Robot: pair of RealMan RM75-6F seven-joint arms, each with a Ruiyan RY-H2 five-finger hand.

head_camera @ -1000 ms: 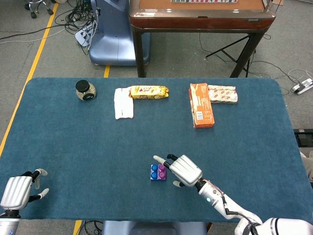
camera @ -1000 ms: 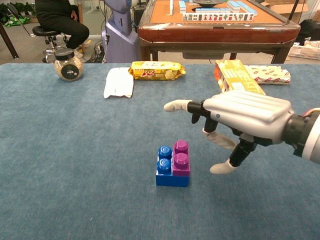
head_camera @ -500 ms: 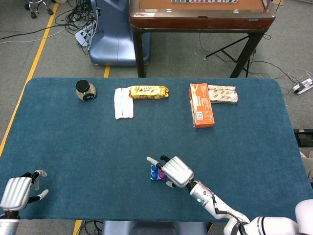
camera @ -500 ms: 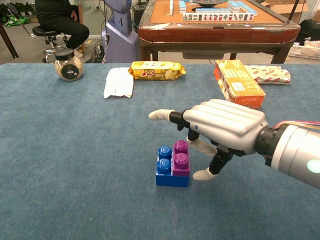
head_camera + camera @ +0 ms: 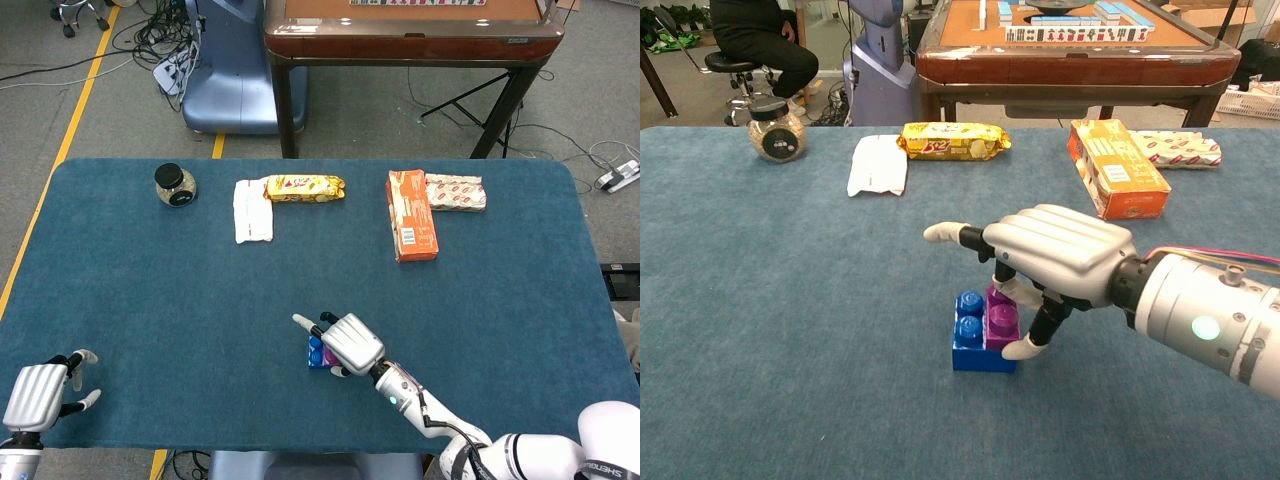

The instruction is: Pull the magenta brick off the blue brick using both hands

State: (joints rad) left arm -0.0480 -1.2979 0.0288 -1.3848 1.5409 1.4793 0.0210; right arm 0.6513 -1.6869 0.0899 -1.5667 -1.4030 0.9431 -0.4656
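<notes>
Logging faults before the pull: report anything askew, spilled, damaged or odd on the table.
Nothing stands out. The glass jar stands upright, lid on; the snack packets and orange box lie flat and intact; the magenta brick sits squarely on the blue brick.

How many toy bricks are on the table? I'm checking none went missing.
2, joined together near the table's front edge: the blue brick forming the base and left side, and the magenta brick on its right, under the right hand. No others are hidden beneath that hand.
</notes>
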